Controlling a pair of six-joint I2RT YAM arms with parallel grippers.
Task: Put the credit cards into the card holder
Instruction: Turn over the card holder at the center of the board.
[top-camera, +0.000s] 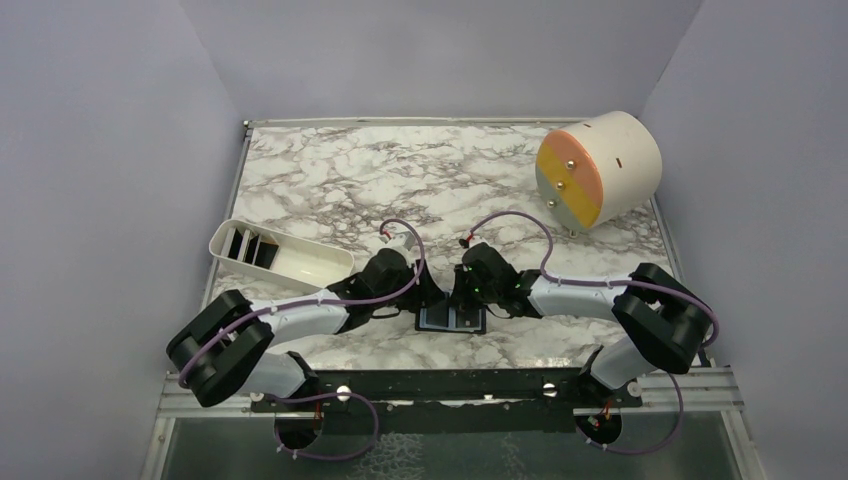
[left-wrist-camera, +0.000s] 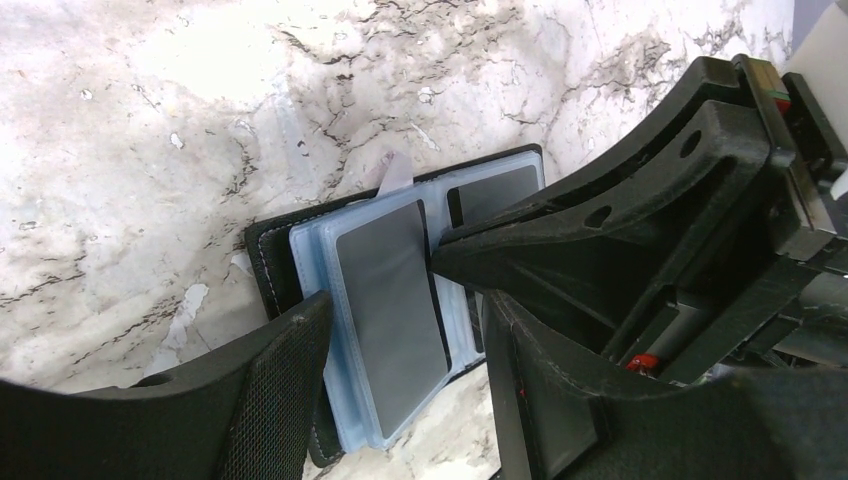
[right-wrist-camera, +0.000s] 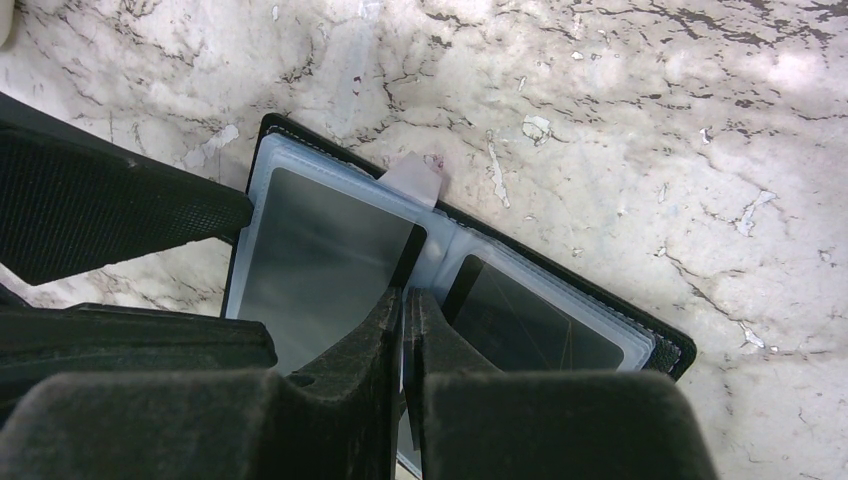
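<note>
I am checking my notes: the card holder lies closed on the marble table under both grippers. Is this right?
No, open: the right wrist view shows the card holder spread on the marble table under the left gripper and right gripper.

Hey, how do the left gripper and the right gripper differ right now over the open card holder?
The left gripper is open, the right gripper shut. The left's fingers straddle one page of the card holder; the right's joined tips point at its middle fold. Both sit low over the open holder.

Marbled tabletop (top-camera: 400, 170), plain lilac walls (top-camera: 100, 150)
</note>
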